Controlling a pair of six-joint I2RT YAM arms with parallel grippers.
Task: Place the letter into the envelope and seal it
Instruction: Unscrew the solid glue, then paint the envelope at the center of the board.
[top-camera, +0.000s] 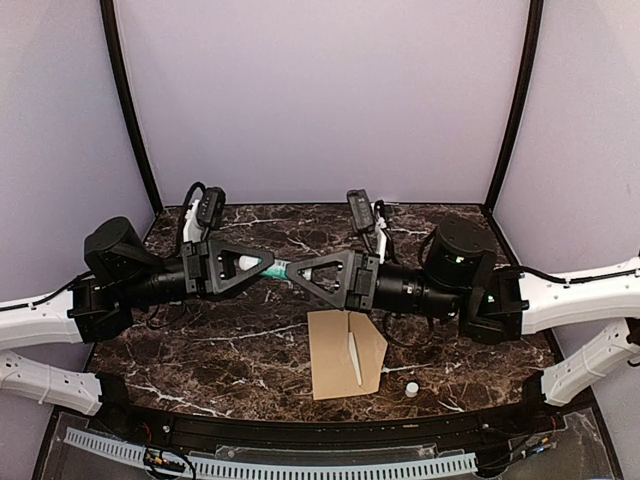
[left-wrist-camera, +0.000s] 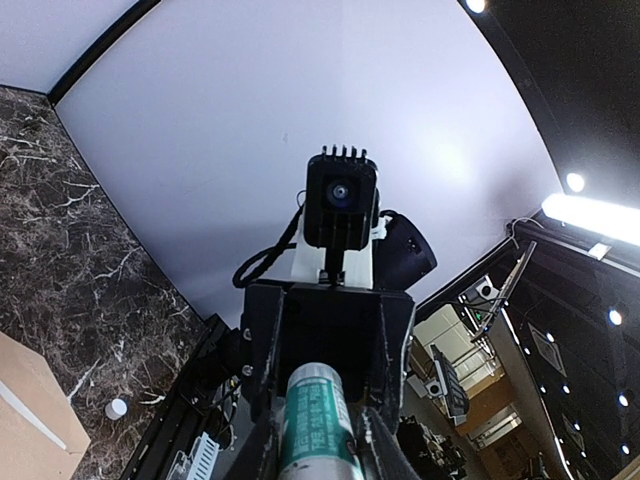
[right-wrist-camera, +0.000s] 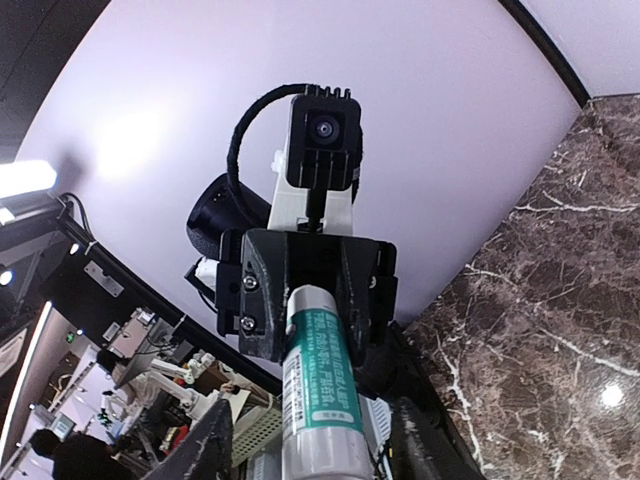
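Observation:
The kraft-brown envelope (top-camera: 345, 352) lies flat on the marble table at the front centre, with a narrow white strip (top-camera: 354, 358) along it. Its corner shows in the left wrist view (left-wrist-camera: 30, 410). No separate letter sheet is in view. My left gripper (top-camera: 272, 267) is held level above the table and is shut on a green-and-white glue stick (top-camera: 250, 263), which its fingers hug in the left wrist view (left-wrist-camera: 316, 420). My right gripper (top-camera: 291, 270) faces it tip to tip. Its fingers stand apart on either side of the stick (right-wrist-camera: 320, 390) without touching it.
A small white cap (top-camera: 411, 387) lies on the table right of the envelope, also in the left wrist view (left-wrist-camera: 117, 408). Purple walls enclose the back and sides. Both arms span the middle of the table (top-camera: 240, 350) above the envelope's far edge.

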